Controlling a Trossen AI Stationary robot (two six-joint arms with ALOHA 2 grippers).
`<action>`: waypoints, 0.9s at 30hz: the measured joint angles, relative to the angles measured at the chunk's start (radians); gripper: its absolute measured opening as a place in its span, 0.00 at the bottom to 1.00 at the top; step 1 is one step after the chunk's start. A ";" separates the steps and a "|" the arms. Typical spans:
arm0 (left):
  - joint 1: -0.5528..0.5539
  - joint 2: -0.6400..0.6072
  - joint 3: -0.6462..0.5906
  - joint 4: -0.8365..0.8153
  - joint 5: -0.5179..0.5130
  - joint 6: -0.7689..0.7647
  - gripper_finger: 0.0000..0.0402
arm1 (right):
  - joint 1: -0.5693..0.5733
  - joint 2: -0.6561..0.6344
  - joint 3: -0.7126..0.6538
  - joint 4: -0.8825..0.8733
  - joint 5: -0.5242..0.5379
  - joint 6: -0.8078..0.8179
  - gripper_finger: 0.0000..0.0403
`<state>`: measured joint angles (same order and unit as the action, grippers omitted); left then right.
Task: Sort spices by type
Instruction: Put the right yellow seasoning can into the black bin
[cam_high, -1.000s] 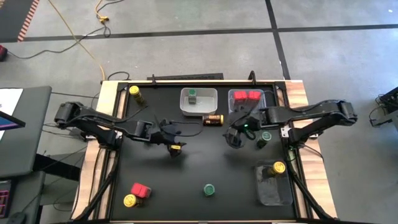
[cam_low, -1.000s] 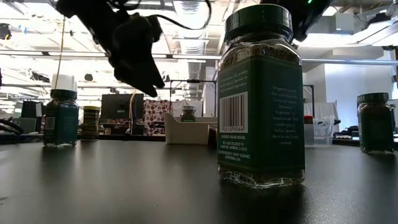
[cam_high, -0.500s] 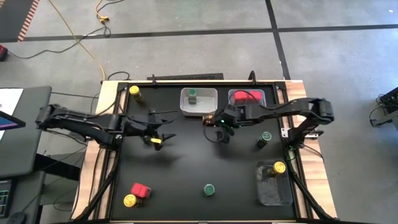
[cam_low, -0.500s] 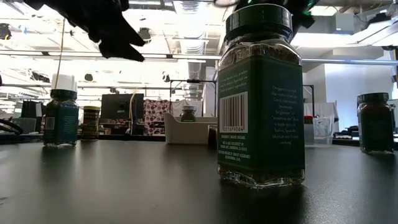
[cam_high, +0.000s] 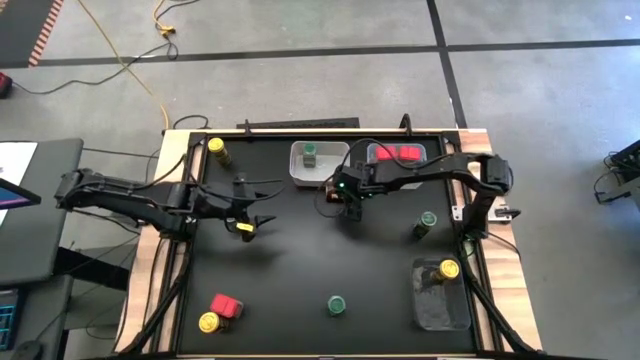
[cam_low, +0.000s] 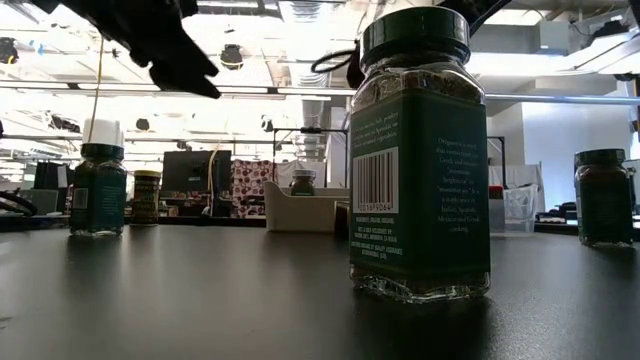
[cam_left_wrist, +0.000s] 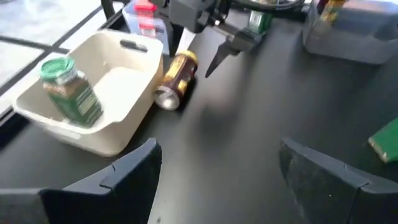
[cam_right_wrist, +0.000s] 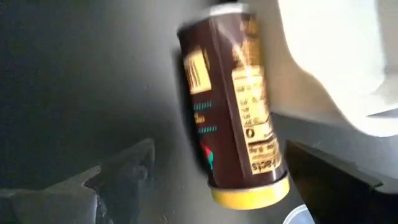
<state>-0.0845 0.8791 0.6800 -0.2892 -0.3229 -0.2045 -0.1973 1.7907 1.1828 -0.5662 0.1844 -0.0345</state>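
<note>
1. A brown, yellow-lidded spice jar (cam_right_wrist: 231, 106) lies on its side on the black table (cam_high: 300, 270), just beside the white plastic bin (cam_left_wrist: 118, 93); in the left wrist view the same jar (cam_left_wrist: 176, 79) rests near the bin's corner.
2. The right gripper (cam_high: 347, 203) hangs over this lying jar at the table's far middle. Its two dark fingers (cam_right_wrist: 118, 171) stand wide apart, one on each side of the jar, and hold nothing; I cannot tell whether they touch the jar.
3. Inside the white bin stands a green-lidded glass jar of dried herbs (cam_left_wrist: 68, 93), upright against one wall.
4. Beside the white bin, a clear plastic bin (cam_high: 398, 160) holds red boxy spice containers (cam_high: 399, 153).
5. The left gripper (cam_high: 250, 222) hovers above the table's left half, well apart from the lying jar; its fingers (cam_left_wrist: 323, 174) are spread wide and empty.
6. Another green-lidded jar (cam_high: 427, 221) stands near the right edge, and one more (cam_high: 337, 304) near the front middle, looming large in the low view (cam_low: 420, 160).
7. A yellow-lidded jar (cam_high: 447, 270) sits in a grey bin (cam_high: 440, 305) at front right; another (cam_high: 216, 149) stands at the far left corner.
8. At front left, a red boxy container (cam_high: 227, 304) sits just beside a yellow-lidded jar (cam_high: 208, 322).
</note>
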 joint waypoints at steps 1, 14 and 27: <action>0.001 -0.004 0.000 -0.008 0.000 0.000 0.77 | -0.002 0.008 0.000 -0.011 0.000 0.000 0.95; 0.016 -0.035 0.000 -0.065 -0.001 -0.001 0.77 | 0.023 0.038 0.000 -0.012 0.001 -0.011 0.81; 0.029 -0.035 0.000 -0.057 -0.007 -0.015 0.77 | 0.038 0.064 0.000 0.032 -0.003 -0.019 0.72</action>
<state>-0.0559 0.8441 0.6804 -0.3462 -0.3302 -0.2192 -0.1597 1.8545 1.1828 -0.5346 0.1811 -0.0536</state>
